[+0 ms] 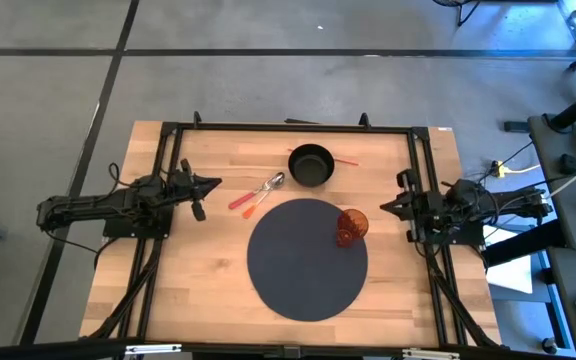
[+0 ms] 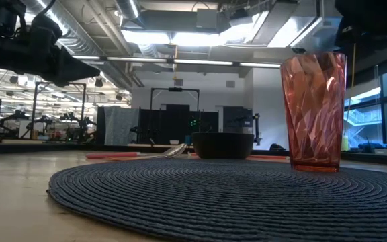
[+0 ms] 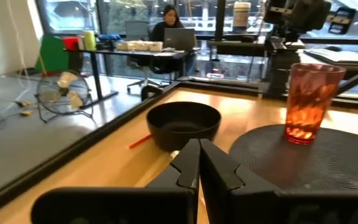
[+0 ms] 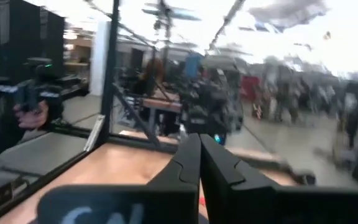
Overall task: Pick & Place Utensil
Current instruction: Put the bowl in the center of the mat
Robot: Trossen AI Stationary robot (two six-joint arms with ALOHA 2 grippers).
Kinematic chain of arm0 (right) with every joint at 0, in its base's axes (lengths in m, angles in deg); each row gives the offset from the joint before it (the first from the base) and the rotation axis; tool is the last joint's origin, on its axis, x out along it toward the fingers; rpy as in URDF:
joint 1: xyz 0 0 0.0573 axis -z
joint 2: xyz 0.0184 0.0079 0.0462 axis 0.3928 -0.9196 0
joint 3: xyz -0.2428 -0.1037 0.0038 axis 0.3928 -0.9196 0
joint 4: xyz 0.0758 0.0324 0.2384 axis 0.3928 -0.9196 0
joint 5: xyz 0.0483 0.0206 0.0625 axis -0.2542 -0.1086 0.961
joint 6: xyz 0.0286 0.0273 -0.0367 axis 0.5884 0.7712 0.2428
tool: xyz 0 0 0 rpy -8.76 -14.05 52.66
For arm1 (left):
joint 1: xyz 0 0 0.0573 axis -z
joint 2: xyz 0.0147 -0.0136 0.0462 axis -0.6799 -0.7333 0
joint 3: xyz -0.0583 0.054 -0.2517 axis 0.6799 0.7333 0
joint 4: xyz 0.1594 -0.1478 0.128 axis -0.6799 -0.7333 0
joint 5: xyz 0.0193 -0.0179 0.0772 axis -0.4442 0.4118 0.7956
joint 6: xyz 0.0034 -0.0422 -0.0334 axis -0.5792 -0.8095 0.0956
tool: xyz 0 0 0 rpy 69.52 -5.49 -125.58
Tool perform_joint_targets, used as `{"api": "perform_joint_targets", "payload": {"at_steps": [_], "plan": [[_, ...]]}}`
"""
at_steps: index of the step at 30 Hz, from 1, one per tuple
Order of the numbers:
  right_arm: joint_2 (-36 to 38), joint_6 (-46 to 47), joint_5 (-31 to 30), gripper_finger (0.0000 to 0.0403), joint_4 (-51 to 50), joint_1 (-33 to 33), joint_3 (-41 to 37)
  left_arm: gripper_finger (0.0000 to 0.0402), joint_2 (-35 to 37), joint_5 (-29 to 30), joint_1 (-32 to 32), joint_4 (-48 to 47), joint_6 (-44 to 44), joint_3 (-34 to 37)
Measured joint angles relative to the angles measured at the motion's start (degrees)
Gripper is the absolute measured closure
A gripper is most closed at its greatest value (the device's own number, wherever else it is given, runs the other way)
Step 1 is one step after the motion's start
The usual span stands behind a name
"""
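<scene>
Orange-handled utensils, lying on the counter between the closed, empty left end effector and black bowl, appear light, rigid and thin: best pinched mid-handle; right end effector likewise closed, empty.

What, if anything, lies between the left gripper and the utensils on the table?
Nothing visible does. In the high view the left gripper sits shut at the table's left side, and only bare wood separates it from the spoon and the orange-handled utensil beside it. The black bowl lies beyond them, the red cup on the round mat.
</scene>
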Motion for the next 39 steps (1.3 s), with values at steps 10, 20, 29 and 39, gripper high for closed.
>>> {"api": "perform_joint_targets", "payload": {"at_steps": [10,20,29,39], "plan": [[0.04,1.39,4.25,0.0399,0.31,0.0,-2.74,0.0396,0.0,0.05,0.0,3.0,1.73,0.0],[0.04,-0.63,1.32,0.0399,7.91,0.07,-7.63,0.0396,0.0,0.07,0.0,2.7,2.89,0.0],[0.04,-1.0,3.04,0.0399,6.85,0.04,-7.58,0.0396,0.0,5.97,0.0,2.89,5.25,0.0],[0.02,-2.74,-0.46,0.0399,7.39,0.04,-7.56,0.0399,-4.97,13.18,-0.14,10.65,7.07,-4.92]]}}
